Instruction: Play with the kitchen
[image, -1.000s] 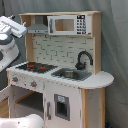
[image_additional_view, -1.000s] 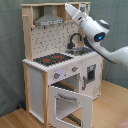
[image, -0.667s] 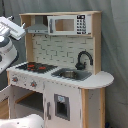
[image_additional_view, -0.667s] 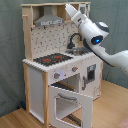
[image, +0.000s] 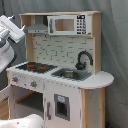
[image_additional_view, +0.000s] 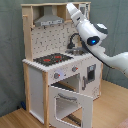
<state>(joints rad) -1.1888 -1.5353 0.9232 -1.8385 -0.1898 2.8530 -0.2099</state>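
Both exterior views show the kitchen (image_additional_view: 55, 75) oven door (image_additional_view: 72, 105) hanging open; pincer state unclear.

In the first exterior view, hob (image: 35, 66) lies left of sink (image: 71, 75); faucet (image: 83, 59) behind sink.

A staged robot test space, probably a laboratory, not a real home. The kitchen (image: 60, 75) is a toy of pale wood and white panels, standing alone on a wooden floor (image_additional_view: 107, 107) in the second exterior view. Behind it in both exterior views hangs a plain grey-green curtain (image_additional_view: 10, 50) as backdrop, with no household walls or furniture. A white robot arm (image_additional_view: 97, 42) reaches in beside the kitchen's upper shelf.
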